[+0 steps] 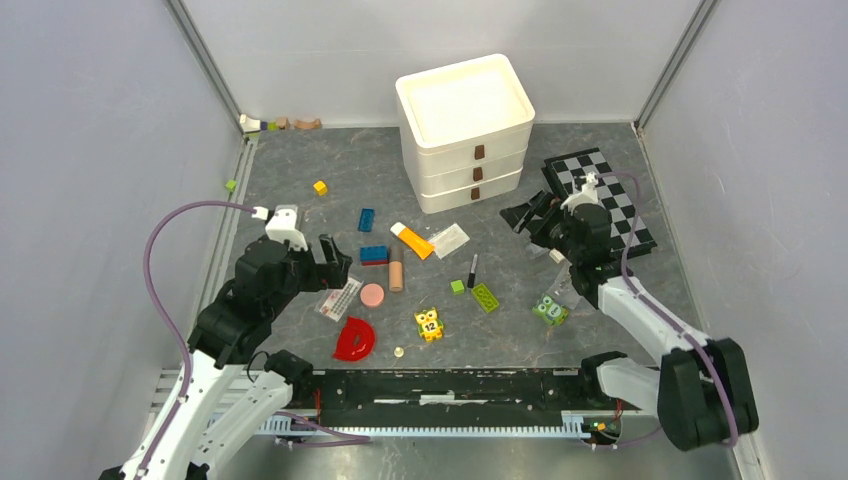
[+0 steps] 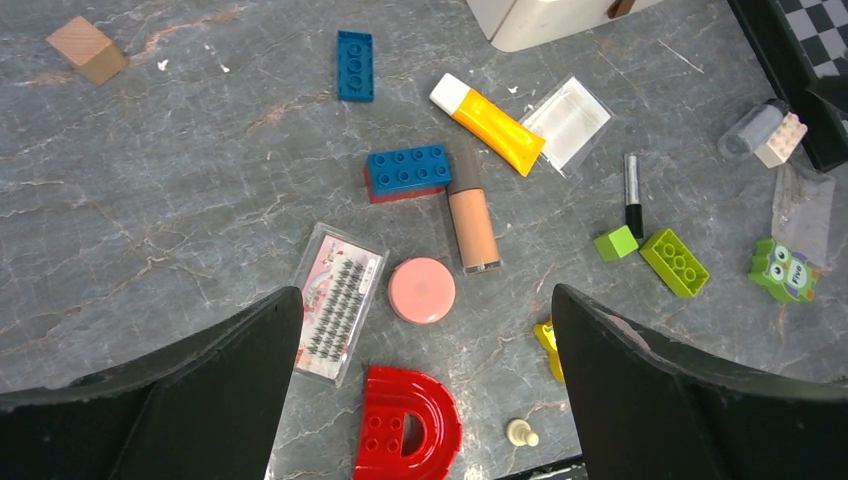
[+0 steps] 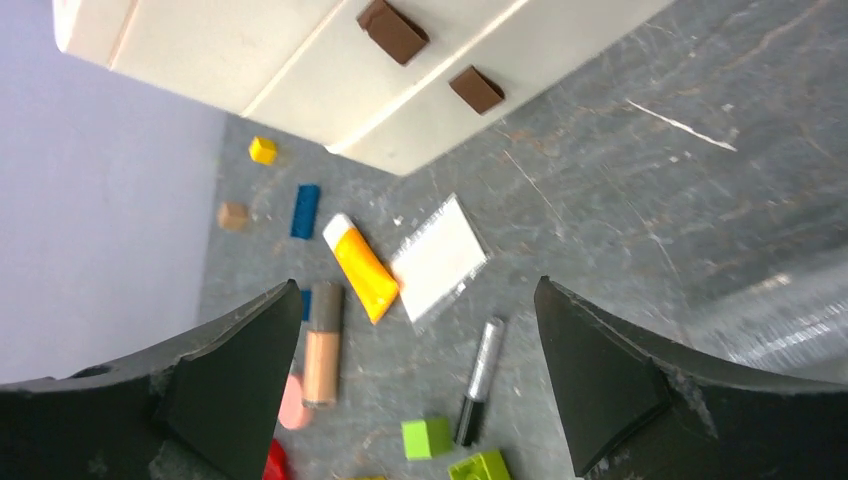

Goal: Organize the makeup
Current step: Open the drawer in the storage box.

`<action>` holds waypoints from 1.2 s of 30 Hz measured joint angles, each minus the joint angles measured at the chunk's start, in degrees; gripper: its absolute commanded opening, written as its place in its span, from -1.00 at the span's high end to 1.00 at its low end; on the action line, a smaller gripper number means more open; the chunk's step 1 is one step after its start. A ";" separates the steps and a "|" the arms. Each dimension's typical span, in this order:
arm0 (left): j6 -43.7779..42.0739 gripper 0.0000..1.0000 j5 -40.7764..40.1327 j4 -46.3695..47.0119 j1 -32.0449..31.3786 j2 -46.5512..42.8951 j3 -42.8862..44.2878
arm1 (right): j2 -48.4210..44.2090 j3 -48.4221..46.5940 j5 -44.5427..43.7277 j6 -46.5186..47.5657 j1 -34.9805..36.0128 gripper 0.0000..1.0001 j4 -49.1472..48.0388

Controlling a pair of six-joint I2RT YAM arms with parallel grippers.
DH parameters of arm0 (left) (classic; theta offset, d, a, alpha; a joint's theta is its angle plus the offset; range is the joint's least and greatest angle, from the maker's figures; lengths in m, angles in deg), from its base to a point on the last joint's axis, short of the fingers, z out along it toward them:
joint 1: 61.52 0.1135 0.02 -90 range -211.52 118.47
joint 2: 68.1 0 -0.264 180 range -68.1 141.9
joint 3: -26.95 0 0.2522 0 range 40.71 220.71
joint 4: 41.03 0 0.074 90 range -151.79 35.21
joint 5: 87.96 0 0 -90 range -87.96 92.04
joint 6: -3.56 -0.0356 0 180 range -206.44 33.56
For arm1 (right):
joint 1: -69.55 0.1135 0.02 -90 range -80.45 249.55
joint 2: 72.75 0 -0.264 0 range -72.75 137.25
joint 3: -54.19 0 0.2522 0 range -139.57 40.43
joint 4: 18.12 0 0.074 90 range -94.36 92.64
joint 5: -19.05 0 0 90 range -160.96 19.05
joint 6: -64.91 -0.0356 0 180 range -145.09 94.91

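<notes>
Top external shows you the makeup loose in the middle of the counter [image 1: 300, 180], at 6 o'clock from the white 3-drawer unit [image 1: 465, 130]. The orange tube [image 1: 413, 241] lies slanted, its white cap toward 10 o'clock, with a flat clear packet [image 1: 448, 240] just beside it at 3 o'clock. The beige stick [image 1: 396, 270] sits at the tube's 7 o'clock, the pink disc [image 1: 372, 295] at the stick's 7 o'clock, and the lash packet [image 1: 340, 298] at the disc's 9 o'clock. The black pencil [image 1: 472, 270] lies apart at the stick's 3 o'clock. Your left jaws hang at 12 o'clock of the lash packet. Your right jaws hang at the counter's 3 o'clock, beside the checkerboard [image 1: 610, 190].

Left wrist shows your left jaws spread wide and gripping nothing. Between them you see the pink disc beside the lash packet, and the red half-ring [image 2: 408, 428] at the disc's 6 o'clock. A second clear packet [image 2: 803, 195] lies at 12 o'clock of the green owl block [image 2: 785, 270].

Right wrist shows your right jaws spread wide too, holding nothing. Framed between them are the tube, the clear packet beside its tip, the stick and the pencil, with a small green cube [image 3: 427, 437] at the pencil's 8 o'clock. The drawer unit fills 12 o'clock, its drawers pushed in.
</notes>
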 measured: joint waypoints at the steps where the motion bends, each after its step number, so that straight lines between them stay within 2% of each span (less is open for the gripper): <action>1: 0.00 -1.00 0.33 0.00 0.00 -0.04 0.00 | 1.51 0.20 0.42 -1.57 0.00 -0.81 -2.62; 10: -0.02 -1.00 2.12 0.46 0.00 -0.02 -0.02 | 13.99 0.26 -0.70 -9.35 2.32 -0.65 -20.20; 17: -0.02 -1.00 2.73 1.33 0.00 0.85 -0.15 | 24.02 -0.92 -0.85 -16.46 4.52 -0.50 -39.01; 23: -0.02 -1.00 2.73 1.46 0.00 0.81 -0.44 | 34.12 -5.11 -1.68 -23.04 4.66 -0.49 -52.09; 28: -0.02 -1.00 2.73 1.51 0.00 0.81 -0.44 | 39.39 -9.09 -2.71 -26.80 4.66 -0.47 -57.90; 36: -0.02 -1.00 2.73 1.53 0.00 0.83 -0.44 | 43.43 -11.58 -5.07 -30.64 4.66 -0.38 -61.75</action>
